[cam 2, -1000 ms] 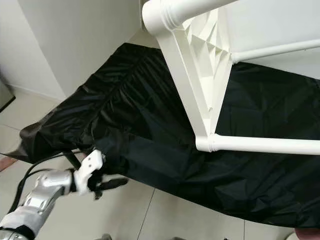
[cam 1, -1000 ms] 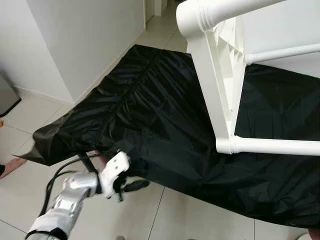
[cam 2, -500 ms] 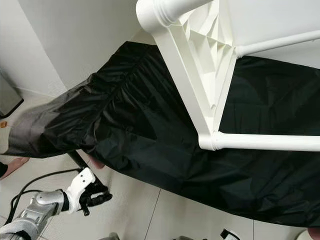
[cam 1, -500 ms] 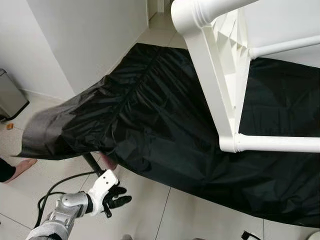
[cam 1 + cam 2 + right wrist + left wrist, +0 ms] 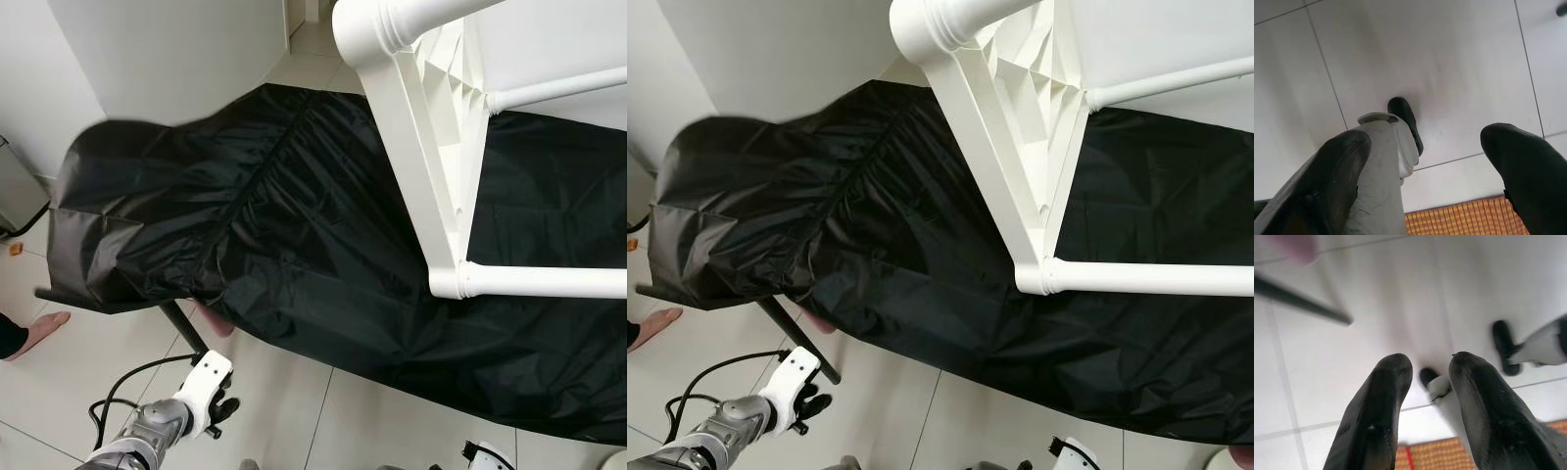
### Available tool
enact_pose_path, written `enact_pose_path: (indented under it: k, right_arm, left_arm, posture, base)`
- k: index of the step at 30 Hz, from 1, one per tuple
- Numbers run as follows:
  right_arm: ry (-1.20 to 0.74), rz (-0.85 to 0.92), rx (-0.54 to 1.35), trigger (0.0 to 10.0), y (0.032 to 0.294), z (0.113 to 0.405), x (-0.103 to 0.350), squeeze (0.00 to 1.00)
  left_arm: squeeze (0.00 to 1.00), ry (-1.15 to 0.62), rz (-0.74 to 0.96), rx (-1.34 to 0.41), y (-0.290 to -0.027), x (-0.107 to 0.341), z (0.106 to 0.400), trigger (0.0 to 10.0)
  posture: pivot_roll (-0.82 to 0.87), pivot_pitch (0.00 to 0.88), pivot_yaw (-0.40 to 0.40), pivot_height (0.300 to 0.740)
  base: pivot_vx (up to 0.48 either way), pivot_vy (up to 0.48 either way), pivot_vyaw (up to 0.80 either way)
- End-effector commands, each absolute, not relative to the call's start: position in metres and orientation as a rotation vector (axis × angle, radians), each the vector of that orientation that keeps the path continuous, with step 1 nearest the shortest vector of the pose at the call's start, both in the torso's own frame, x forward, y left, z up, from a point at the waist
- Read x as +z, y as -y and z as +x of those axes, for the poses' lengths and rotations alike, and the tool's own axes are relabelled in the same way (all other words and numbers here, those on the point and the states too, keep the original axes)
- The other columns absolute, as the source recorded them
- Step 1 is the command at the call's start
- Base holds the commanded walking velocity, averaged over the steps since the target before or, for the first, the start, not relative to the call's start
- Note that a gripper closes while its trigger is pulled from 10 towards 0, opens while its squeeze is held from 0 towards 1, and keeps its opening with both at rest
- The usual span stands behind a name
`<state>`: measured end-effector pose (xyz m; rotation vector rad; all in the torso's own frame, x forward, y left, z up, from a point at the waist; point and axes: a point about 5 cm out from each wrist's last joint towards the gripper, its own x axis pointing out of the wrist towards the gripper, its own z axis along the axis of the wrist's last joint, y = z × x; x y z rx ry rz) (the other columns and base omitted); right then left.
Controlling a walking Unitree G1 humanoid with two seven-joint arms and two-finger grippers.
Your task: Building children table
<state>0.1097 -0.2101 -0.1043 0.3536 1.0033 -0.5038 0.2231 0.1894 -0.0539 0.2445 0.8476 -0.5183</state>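
Fingers (image 5: 1378, 401) of the left end effector (image 5: 1425, 391) parted, nothing between them, tips over pale tile floor (image 5: 1376, 308). From the head views, left end effector (image 5: 217, 406) low at the robot's left, hanging well above the floor, clear of the black sheet (image 5: 323, 245). Right end effector (image 5: 1425, 166) also released, its two fingers spread wide and empty above the tiles; a strip of orange checked mat (image 5: 1459, 218) shows beneath it.

Black rod (image 5: 184, 326) slants down from under the sheet's near edge toward the left end effector, not touching it. Sheet spread over a raised surface, its left corner lifted and blurred. White children table frame (image 5: 431, 196) stands on the sheet at the robot's right: thick slanted leg, horizontal rail (image 5: 549, 282) joining at its lower end. Bare foot of a person (image 5: 39, 328) on the tiles at far left.
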Motion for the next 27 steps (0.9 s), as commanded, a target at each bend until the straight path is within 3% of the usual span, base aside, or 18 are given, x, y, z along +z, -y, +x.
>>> enact_pose_path:
  k: [1,8,12,27]
  right_arm:
    - [-1.050,0.121,-0.281,10.0,0.195,0.105,-0.109,0.00]
    - [-0.976,0.153,-0.193,10.0,0.187,0.127,-0.103,0.00]
    - [-0.938,0.103,-0.083,10.0,0.182,0.141,-0.098,0.00]
    - [-0.899,0.087,-0.034,10.0,0.181,0.147,-0.095,0.00]
  left_arm:
    - [0.00,-0.883,0.281,-0.456,-0.196,-0.058,0.219,10.0]
    - [0.00,-0.877,0.175,-0.407,-0.180,-0.058,0.225,10.0]
    - [0.00,-0.812,0.165,-0.499,-0.152,-0.051,0.237,10.0]
    - [0.00,-0.819,0.132,-0.495,-0.147,-0.053,0.234,10.0]
  posture:
    - [0.02,0.025,0.064,0.740]
    - [0.01,0.024,0.038,0.740]
    - [0.02,0.019,0.014,0.740]
    - [0.01,0.012,0.000,0.740]
  base:
    - [0.000,0.000,0.00]
    - [0.000,0.000,0.00]
    - [0.000,0.000,0.00]
    - [0.000,0.000,0.00]
